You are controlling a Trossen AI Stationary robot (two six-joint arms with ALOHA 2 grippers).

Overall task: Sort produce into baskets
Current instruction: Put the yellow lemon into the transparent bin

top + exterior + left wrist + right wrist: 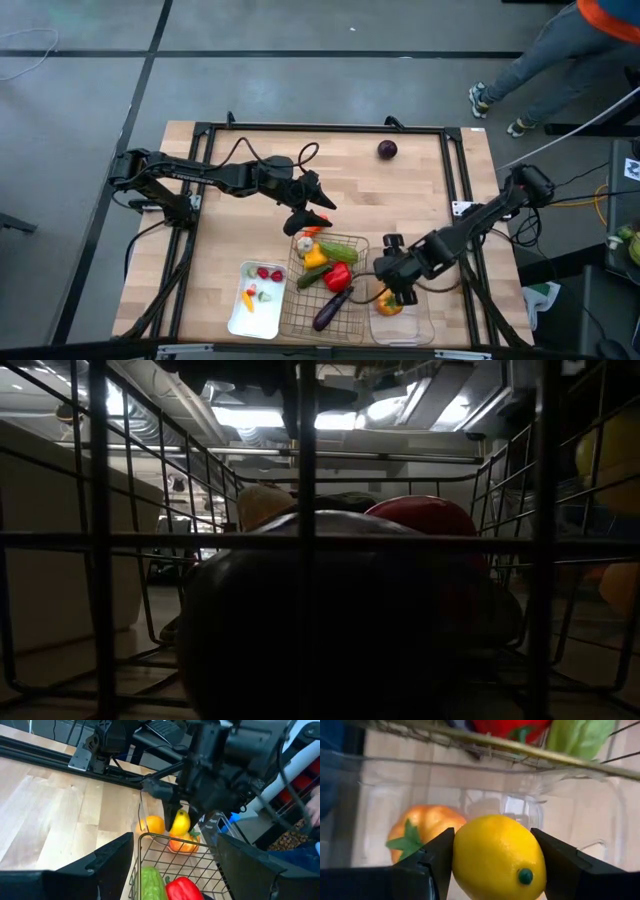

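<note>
One orange (422, 832) in clear bin (380, 795).

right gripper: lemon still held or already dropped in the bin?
Held. The right gripper is shut on the lemon, fingers pressing both sides, above the clear bin that holds an orange fruit.

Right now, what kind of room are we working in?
Likely a robotics lab or workshop: bare grey floor with taped lines, a framed wooden table, loose cables, and exposed ceiling ducting.
</note>
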